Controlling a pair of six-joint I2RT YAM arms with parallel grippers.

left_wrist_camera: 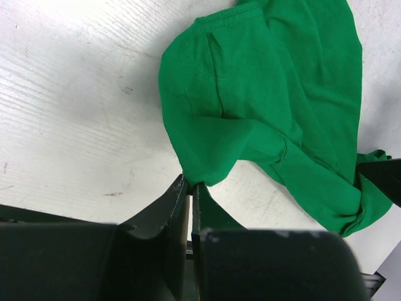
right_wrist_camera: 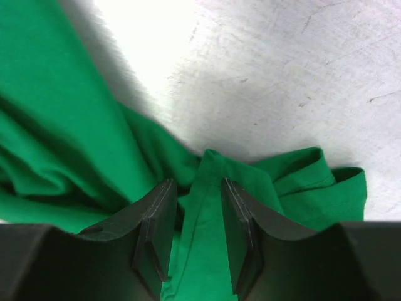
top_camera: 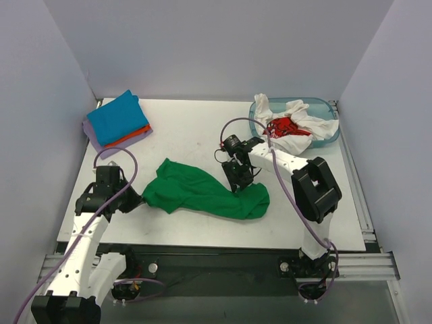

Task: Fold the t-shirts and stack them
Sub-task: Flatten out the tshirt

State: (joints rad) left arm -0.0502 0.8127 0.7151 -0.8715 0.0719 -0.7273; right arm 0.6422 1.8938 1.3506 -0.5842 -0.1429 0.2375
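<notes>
Top: we see crumpled bright green cloth t-shirt (top_camera: 196,192) lying btwn both arms.
L wrist: left gripper (left_wrist_camera: 190,183) clamped on shirt edge at fingertips, prob. anchoring it.
R wrist: right gripper (right_wrist_camera: 197,188) jaws apart, straddling fold, prob. readying pinch.

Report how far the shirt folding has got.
Done: a folded pile, blue over orange over lavender, at the far left. In hand: the crumpled green shirt, pinched at its edge by the left claw, with the right claw open astride a fold. Left: the white shirt and red shirt in the tub.
</notes>
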